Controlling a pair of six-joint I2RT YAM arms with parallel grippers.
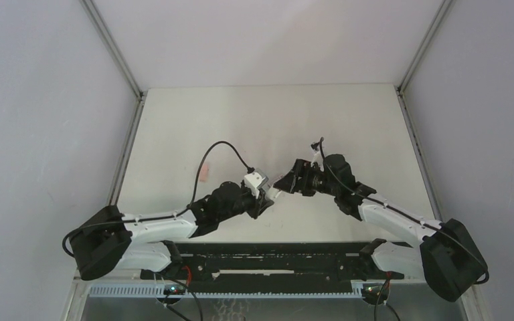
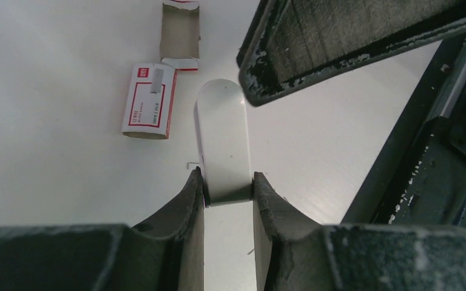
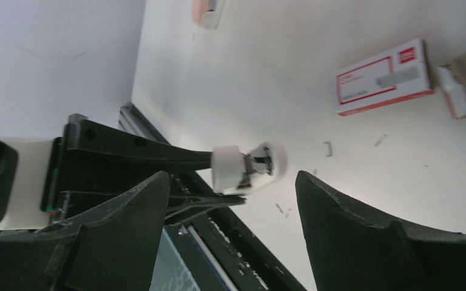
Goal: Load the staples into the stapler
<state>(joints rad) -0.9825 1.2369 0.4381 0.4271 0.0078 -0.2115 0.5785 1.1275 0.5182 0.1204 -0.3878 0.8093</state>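
The white stapler (image 2: 223, 139) sits clamped at its near end between the fingers of the left gripper (image 2: 227, 185), its rounded far end pointing away over the white table (image 1: 274, 120). The jaws are drawn in tight against both its sides. The right gripper (image 3: 230, 179) faces it with fingers spread wide and holding nothing. From the right wrist, the stapler's metal-tipped end stands between those fingers, apart from both.

On the table just left of the stapler, as the left wrist sees it, lies the red-and-white staple box (image 2: 148, 100), flat and label up. Its sliding tray (image 2: 180, 36) rests just beyond it, pulled free. Whether staple strips lie inside cannot be told. A few loose staples (image 3: 327, 148) are scattered on the table near the box. A small pink object (image 1: 204, 172) lies well off to the left.
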